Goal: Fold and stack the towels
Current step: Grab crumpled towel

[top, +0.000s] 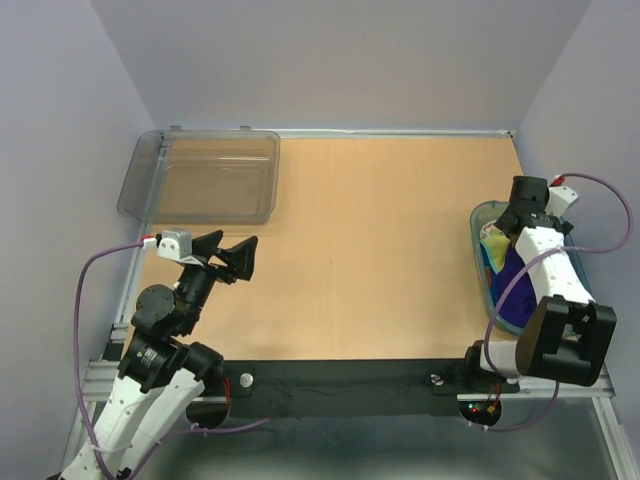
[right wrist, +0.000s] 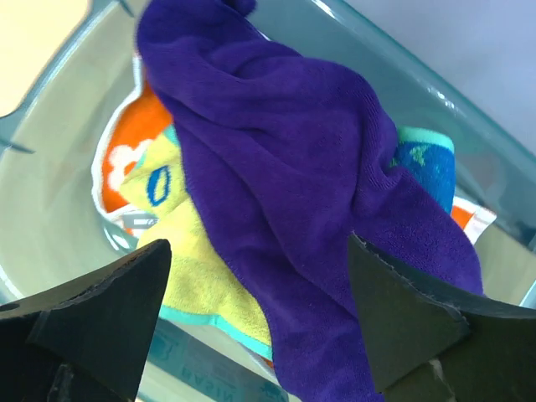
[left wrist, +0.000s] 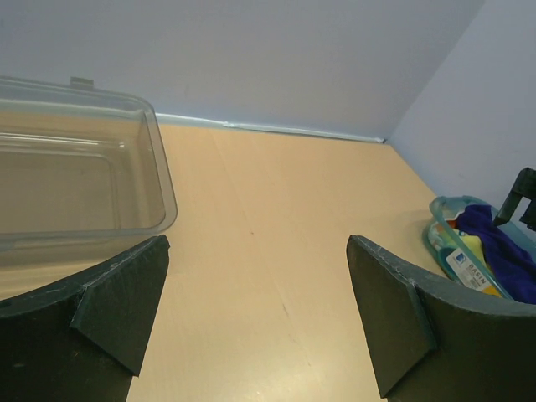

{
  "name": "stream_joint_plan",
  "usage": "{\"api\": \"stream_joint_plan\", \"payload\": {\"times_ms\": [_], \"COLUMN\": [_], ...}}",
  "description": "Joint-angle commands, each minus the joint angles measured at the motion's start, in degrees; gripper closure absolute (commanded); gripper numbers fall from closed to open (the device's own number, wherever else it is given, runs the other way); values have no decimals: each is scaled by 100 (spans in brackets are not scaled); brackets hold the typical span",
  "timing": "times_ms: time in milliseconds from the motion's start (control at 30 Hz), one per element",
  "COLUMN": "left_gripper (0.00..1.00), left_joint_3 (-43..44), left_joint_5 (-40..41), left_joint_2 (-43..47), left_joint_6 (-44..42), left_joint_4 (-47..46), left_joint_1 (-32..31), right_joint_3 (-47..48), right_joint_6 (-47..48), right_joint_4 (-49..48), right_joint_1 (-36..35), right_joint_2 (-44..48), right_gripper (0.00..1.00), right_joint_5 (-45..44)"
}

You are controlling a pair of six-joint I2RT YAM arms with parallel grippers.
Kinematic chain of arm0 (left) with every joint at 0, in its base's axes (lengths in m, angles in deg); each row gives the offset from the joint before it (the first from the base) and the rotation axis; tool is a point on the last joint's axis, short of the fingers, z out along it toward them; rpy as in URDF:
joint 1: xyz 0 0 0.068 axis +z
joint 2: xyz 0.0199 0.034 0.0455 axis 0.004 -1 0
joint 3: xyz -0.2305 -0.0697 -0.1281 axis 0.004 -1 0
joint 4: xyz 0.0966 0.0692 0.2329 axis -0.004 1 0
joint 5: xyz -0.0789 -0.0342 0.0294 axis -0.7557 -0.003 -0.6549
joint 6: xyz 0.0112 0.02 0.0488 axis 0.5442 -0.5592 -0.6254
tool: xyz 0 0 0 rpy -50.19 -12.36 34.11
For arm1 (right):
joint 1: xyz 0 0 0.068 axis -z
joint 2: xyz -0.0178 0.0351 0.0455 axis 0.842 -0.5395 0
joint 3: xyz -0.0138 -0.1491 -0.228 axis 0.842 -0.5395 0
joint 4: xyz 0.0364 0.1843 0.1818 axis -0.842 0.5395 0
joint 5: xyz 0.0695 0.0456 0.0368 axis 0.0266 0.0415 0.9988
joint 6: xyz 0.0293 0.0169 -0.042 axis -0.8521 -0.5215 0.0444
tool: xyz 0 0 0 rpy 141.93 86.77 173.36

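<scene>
Towels (right wrist: pixel 276 167), purple crumpled over yellow and orange

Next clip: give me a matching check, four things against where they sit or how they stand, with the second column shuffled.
1. clear bin
2. purple towel
3. left gripper
4. teal basket

A. open, over the left side of the table
B. at the table's right edge
C. at the table's far left corner
D. draped over the other cloths in the basket

Pairs: 1-C, 2-D, 3-A, 4-B
</scene>
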Motion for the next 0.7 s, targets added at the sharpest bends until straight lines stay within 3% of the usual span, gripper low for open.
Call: {"api": "stream_joint_plan", "payload": {"times_ms": [0,200,300,567,667], "left_gripper": [1,1,1,1,1], "left_joint_3": [224,189,180,162,171], "left_joint_5": [208,349,428,498,507], "left_joint_2": [162,233,268,356,365], "left_joint_6": [-164,-182,-243,-269,-269], "left_joint_4": [-176,-176,-176,-176,-176], "left_joint_1": [-171,-462,-611,-761,-769], "right_joint_3": [132,-114,-220,-378,-387], "right_joint_6": [-504,-540,-434,-162,-65], "right_joint_4": [10,-7,-51,-209,-245], "right_joint_1": [211,764,923,967,967], "right_joint_2": [-148,-359,-429,-544,-491], "right_gripper": [11,16,25,52,72], "right_joint_5": [219,378,325,316,386]}}
